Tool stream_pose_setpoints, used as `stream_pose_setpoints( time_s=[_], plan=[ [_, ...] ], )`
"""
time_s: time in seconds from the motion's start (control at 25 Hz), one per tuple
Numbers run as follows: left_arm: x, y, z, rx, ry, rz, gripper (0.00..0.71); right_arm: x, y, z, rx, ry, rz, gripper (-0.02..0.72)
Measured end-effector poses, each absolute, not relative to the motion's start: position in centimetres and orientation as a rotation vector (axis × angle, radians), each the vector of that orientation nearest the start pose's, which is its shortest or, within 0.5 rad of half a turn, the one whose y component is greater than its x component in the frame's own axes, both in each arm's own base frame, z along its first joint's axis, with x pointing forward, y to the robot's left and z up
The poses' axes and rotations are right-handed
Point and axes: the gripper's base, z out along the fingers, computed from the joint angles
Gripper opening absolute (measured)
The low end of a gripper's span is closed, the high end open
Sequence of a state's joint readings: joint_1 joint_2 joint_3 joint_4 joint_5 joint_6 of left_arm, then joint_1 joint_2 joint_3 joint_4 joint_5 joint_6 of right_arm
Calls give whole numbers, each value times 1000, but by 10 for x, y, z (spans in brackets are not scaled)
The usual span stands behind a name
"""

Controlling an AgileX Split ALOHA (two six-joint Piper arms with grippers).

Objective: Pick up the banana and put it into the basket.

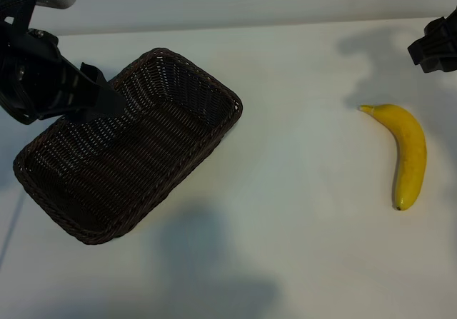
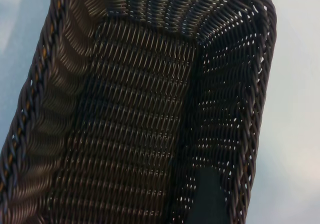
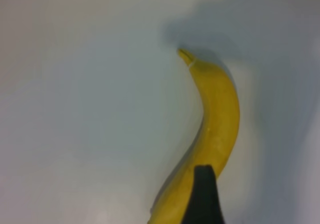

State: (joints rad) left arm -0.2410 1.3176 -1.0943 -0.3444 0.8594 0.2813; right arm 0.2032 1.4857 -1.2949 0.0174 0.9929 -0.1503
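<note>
Curved bright yellow banana (image 1: 408, 151) lies on white table (image 1: 300, 212), well right of dark brown woven wicker basket (image 1: 182, 148), apart from it. Left gripper (image 1: 100, 101) over basket's far-left rim, jaws spread, empty. Right gripper (image 1: 435, 44) just beyond banana, jaws spread, holding nothing.

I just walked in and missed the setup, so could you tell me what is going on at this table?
Two robot arms are working on a white table. The banana lies untouched on the table's right side, with the right gripper open above it. The left gripper hangs open over the empty wicker basket on the left. Nothing is held yet.
</note>
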Motion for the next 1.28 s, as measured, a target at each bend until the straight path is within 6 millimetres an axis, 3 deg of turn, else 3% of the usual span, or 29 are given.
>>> stream_pose_setpoints(
  time_s=[1.28],
  plan=[
    [260,-89,326,420,2427,-431,564,302,64,323,-458,2613,40,571]
  ],
)
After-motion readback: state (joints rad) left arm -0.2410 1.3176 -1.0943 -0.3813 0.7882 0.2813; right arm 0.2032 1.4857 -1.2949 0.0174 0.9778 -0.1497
